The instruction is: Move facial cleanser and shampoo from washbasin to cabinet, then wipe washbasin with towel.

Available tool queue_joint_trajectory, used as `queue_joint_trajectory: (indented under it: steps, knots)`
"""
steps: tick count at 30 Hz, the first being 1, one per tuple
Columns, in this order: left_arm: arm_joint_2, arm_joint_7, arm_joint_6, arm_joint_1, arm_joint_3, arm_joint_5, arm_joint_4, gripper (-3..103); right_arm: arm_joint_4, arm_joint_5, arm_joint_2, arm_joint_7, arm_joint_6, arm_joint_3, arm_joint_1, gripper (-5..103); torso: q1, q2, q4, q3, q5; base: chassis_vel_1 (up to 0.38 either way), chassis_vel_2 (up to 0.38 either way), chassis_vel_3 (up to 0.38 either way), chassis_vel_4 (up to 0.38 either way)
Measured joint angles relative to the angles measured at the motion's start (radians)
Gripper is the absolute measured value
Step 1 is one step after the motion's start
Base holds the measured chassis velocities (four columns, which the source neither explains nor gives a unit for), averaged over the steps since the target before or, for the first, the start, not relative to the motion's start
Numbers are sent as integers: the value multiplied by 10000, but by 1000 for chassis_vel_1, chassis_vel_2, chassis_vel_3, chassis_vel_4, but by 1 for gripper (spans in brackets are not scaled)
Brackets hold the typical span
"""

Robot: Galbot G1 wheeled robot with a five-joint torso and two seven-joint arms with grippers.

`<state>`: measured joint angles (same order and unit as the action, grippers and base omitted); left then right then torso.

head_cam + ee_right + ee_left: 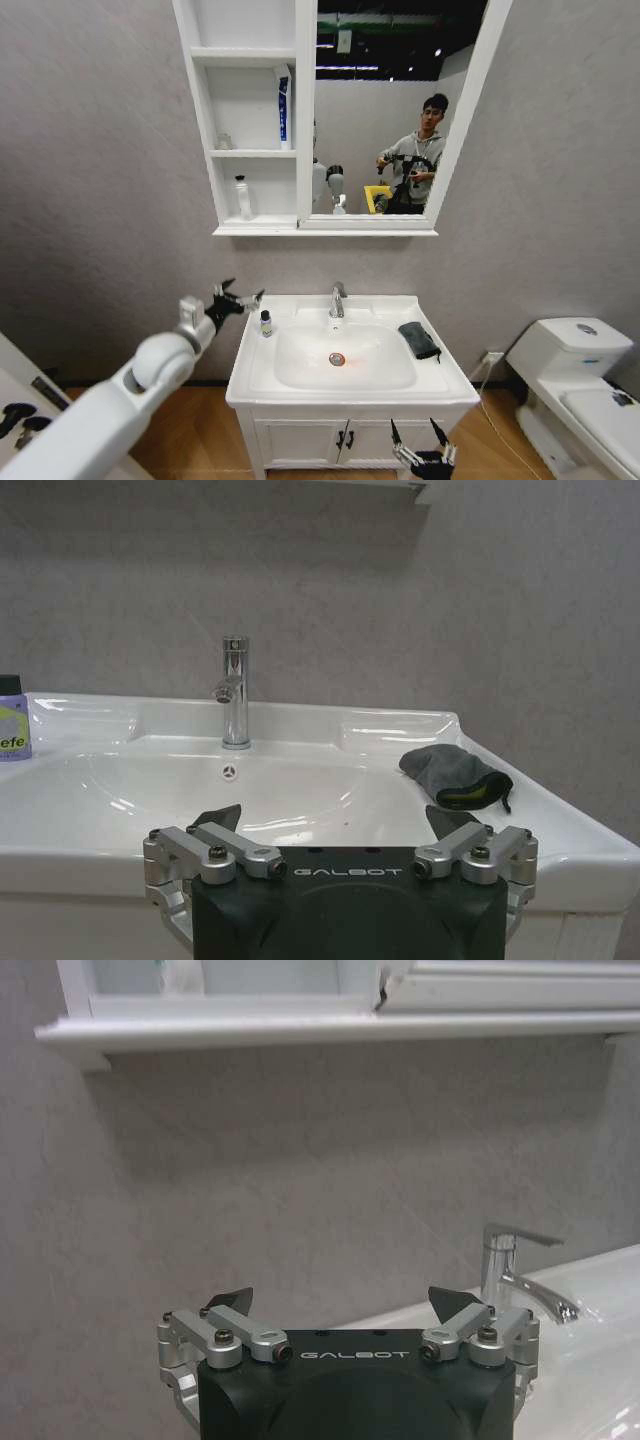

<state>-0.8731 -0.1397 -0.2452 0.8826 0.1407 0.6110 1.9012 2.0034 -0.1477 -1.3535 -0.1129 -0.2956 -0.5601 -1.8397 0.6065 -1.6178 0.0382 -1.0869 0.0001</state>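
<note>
The washbasin (262,385) stands against the grey wall with its chrome tap (337,300) at the back rim, and most of its flat rim is bare, so there is open room around the bowl on every side. Left of the tap, on the back corner of the rim, stands a small bottle with a dark cap (265,322), apart from the tap and close to the basin's left edge. Right of the tap, the dark towel (419,340) lies folded on the rim beside the bowl, near the basin's right edge (a yellow-green patch shows at its folded end in the right wrist view). Above the tap hangs the cabinet (255,115), its underside well clear of the basin; a white tube with blue print (283,108) stands on its middle shelf and a clear bottle (243,197) on the lowest shelf. The left hand (234,299) hovers in the air left of the tap, outside the basin's left edge and higher than the rim, fingers spread wide with nothing between them and touching nothing. The right hand (420,446) hangs low in front of the basin, below its front edge by the vanity doors (345,440), likewise spread open and empty.
</note>
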Motion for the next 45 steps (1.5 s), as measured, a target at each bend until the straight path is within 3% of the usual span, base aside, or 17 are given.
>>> queue_joint_trajectory:
  steps: [3,6,16,26,33,40,45]
  knots:
    - [-1092,38,356,62,-399,-938,-1394,99,189,-17,7,-32,-104,-118,-184,100,1,1,3,-1,-2,0,0,0,0]
    - [-1580,43,378,-275,-631,-1194,-2282,99,271,-35,14,-41,-224,-215,-326,100,2,1,3,-1,0,0,0,0,0]
    - [-2663,340,512,-1617,-872,-1737,-4672,99,285,-42,24,-60,-354,-304,-454,100,3,2,3,-2,0,0,0,0,0]
    - [-3272,649,683,-2329,-868,-1972,-6315,99,113,-56,48,-58,-306,-316,-321,100,3,3,2,-2,0,0,0,0,0]
    - [-3628,852,751,-2591,-793,-2002,-6960,80,53,-137,95,-53,-297,-391,-271,100,4,3,2,-2,-1,0,0,0,0]
    - [-3855,1068,830,-2715,-777,-1991,-7226,46,-20,-196,128,-46,-295,-440,-259,100,3,2,3,-2,-1,0,0,0,0]
    - [-3782,1103,857,-2623,-746,-1988,-7126,42,-50,-185,123,-46,-296,-415,-240,100,3,2,4,-2,-1,0,0,0,0]
